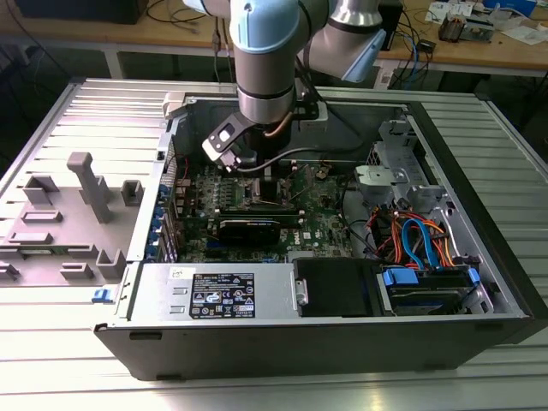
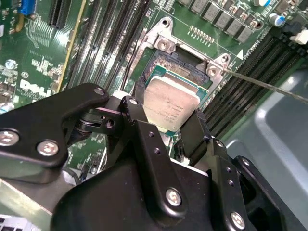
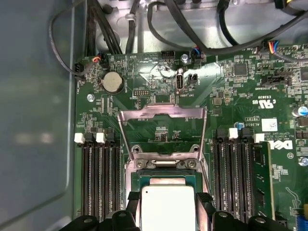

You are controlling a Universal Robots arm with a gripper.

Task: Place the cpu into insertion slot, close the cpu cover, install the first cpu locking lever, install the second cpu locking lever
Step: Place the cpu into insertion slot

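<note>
The square chip (image 3: 167, 207), silver-grey top upward, lies level over the dark, metal-rimmed socket (image 2: 183, 65), pinched at two opposite edges by the gripper (image 3: 167, 219). The thin silvery windowed cover (image 3: 161, 113) is swung open off the socket.

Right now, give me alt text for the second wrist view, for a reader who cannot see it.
The black gripper holds the cpu by two opposite edges at the insertion slot, whose dark bed shows beyond the chip. Long black memory slots flank the socket on the green board.
</note>
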